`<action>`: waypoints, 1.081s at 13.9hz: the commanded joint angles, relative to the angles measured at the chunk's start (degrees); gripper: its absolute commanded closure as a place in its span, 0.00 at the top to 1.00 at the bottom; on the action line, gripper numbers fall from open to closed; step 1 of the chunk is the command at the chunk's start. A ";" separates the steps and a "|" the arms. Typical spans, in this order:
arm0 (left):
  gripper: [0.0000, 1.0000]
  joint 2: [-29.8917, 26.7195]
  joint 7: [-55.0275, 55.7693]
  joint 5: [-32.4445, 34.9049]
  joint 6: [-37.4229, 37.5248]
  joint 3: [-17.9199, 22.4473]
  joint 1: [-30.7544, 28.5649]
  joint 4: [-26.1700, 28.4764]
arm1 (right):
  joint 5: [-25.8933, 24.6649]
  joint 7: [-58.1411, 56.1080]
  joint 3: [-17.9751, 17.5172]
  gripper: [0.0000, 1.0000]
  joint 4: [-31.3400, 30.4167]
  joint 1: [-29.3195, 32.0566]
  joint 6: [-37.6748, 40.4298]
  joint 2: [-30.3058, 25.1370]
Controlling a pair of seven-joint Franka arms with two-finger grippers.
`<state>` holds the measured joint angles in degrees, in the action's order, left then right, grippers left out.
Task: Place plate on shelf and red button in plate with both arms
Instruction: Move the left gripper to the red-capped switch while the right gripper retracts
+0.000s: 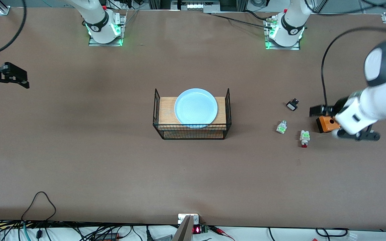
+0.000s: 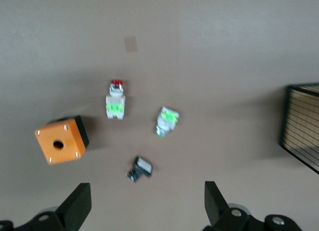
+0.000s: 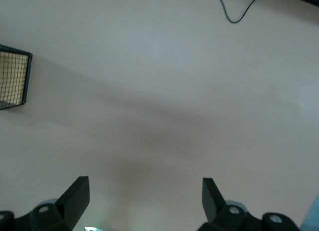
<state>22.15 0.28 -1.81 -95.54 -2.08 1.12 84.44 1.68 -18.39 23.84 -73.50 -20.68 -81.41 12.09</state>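
The pale blue plate [image 1: 195, 107] lies on the wooden top of a black wire rack [image 1: 156, 113] at mid-table. The red button [image 1: 304, 138] [image 2: 115, 100] lies on the table toward the left arm's end, its red cap pointing toward the front camera. My left gripper [image 1: 359, 135] [image 2: 147, 201] hovers open and empty over the table beside an orange box [image 1: 327, 124] [image 2: 61, 140]. My right gripper [image 1: 18, 78] [image 3: 144, 196] waits open and empty over bare table at the right arm's end.
A white-green part without a red tip [image 1: 281, 127] [image 2: 167, 121] and a small black part [image 1: 292, 105] [image 2: 139, 168] lie near the button. The rack's corner [image 2: 301, 126] [image 3: 12, 76] shows in both wrist views. Cables [image 1: 39, 201] run along the front edge.
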 commanded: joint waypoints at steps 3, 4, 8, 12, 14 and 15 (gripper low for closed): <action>1.00 1.31 -1.34 3.31 -19.91 -0.11 -0.07 12.48 | -0.80 -2.08 -5.91 1.00 -9.63 7.31 -4.36 -4.80; 1.00 2.01 -1.42 3.57 -23.25 -0.11 -0.15 14.07 | -0.80 -5.57 -5.91 1.00 -10.60 8.63 -5.59 -4.97; 1.00 5.62 -5.62 4.54 -33.81 -0.11 -1.03 17.68 | -7.98 -17.48 -9.76 1.00 -11.05 10.31 -8.50 -5.24; 1.00 7.81 -13.99 4.45 -37.70 -0.55 -5.43 19.18 | -9.68 4.04 -12.23 1.00 -11.14 10.83 -6.13 -6.91; 1.00 8.61 -13.12 4.36 -37.96 -0.47 -5.34 19.97 | -5.31 3.98 -12.24 1.00 -11.84 14.59 -7.08 -7.26; 1.00 8.87 -12.42 4.36 -38.05 -0.46 -5.34 20.15 | -3.46 4.50 -12.24 1.00 -11.84 15.49 -8.48 -7.43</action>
<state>30.89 -12.22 2.09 -132.63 -1.99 -4.28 103.72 -5.27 -15.28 12.57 -83.01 -9.13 -87.89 6.57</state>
